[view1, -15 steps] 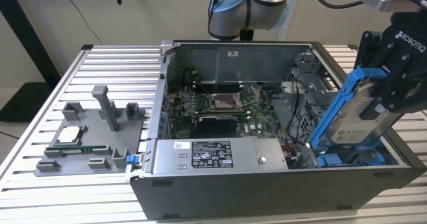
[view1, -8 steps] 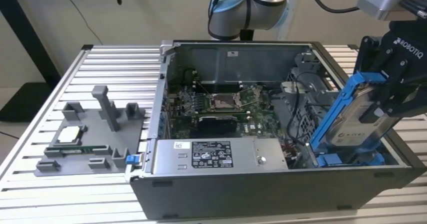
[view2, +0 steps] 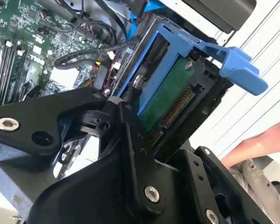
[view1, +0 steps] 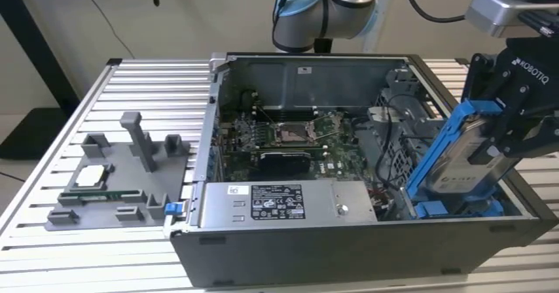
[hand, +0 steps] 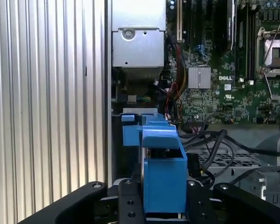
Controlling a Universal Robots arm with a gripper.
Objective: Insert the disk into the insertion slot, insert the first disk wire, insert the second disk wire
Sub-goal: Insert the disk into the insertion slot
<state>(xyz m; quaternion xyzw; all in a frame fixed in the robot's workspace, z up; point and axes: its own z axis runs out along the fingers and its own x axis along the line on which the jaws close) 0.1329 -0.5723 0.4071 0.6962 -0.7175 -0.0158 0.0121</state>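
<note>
At the open computer case's [view1: 349,244] front corner on the exterior view's right, the tool [view1: 499,144] was closed on the disk [view1: 472,165], clamping its upper part. The disk stood steeply tilted, lower end down inside the case at the insertion slot [view1: 476,209], not seated. I couldn't tell if the blue carrier had caught the slot's guides. The case sat toward the bench's [view1: 148,84] edge on the exterior view's right. Risks, as I judged them: with that tilt the carrier's lower corner could jam on the slot's sheet-metal lip and twist in the grip if pushed down. Loose black cables [view1: 389,142] lay just beside the slot, between it and the motherboard [view1: 288,136], and could get pinched or dragged under the disk. The power supply box [view1: 288,203] was near but apart, so less of a worry. In the second wrist view a person's hand [view2: 261,142] was near the tool, so a collision was possible.
</note>
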